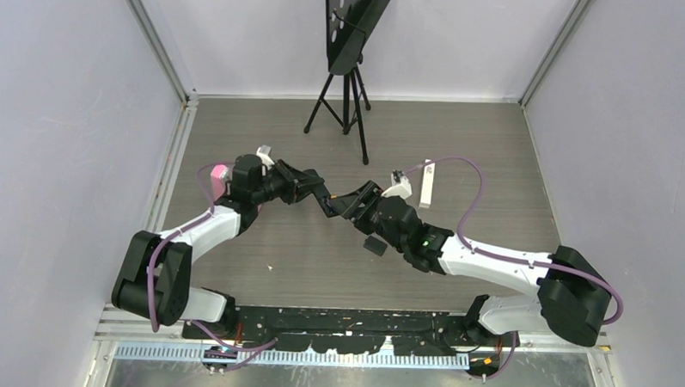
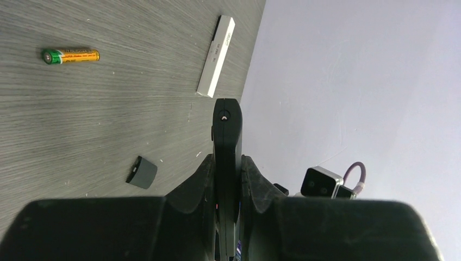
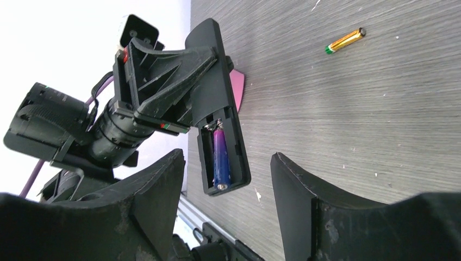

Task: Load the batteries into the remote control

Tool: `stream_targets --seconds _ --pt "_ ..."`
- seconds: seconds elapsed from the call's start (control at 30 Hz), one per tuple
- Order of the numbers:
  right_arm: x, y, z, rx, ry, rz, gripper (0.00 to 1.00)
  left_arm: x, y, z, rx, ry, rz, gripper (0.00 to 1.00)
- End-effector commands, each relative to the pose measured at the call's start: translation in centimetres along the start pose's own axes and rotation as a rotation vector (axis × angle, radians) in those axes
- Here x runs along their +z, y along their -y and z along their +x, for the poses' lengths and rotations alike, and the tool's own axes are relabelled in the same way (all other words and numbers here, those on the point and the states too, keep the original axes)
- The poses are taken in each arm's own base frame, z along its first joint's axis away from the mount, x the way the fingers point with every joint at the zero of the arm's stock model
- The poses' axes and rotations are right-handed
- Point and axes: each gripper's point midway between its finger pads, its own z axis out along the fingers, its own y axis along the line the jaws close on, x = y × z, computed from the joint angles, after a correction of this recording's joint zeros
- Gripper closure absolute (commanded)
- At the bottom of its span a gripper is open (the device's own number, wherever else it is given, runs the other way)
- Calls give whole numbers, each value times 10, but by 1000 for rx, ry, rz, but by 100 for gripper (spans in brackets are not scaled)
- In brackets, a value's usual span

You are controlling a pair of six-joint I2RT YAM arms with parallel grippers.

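above the table (image 1: 319,270), left gripper (image 2: 226,166) clamps the black remote (image 2: 226,125), purple battery (image 3: 220,155) inside. right gripper (image 3: 227,163) jaws apart. orange-yellow battery (image 2: 70,55) print unreadable.

The remote (image 3: 217,103) sits in the left gripper (image 2: 227,166), above the table (image 2: 81,119); a battery (image 3: 220,157) lies in its compartment; on the table lie a loose battery (image 2: 71,55), a cover (image 2: 142,172) and, beyond it, a bar (image 2: 216,56).

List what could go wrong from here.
1. The slim purple battery sits uncovered in the open bay of the black plastic remote clamped by the left gripper; a tilt may spill it.
2. The orange-yellow cylindrical battery lies loose on the grey wood-grain table and may roll away from the open right gripper.
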Motion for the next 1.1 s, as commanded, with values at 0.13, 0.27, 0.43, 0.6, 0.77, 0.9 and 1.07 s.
stream_targets --seconds 0.13,0.27,0.43,0.6,0.77,0.9,1.07 --pt "14 -14 -16 -96 80 16 43 -1 14 -2 26 14 18 100" --pt "19 -14 -10 -118 56 17 45 0 14 -3 26 13 18 100" --pt "23 -9 -2 -130 30 26 45 1 15 -3 26 10 22 100" --pt "25 -1 1 -122 23 48 51 2 16 -3 20 7 28 100" --pt "29 0 1 -105 31 61 52 1 22 -2 21 2 51 100" --pt "34 4 3 -99 34 77 55 0 26 -1 12 -1 68 100" --pt "40 4 4 -87 47 67 56 -1 31 0 -2 -11 84 100"
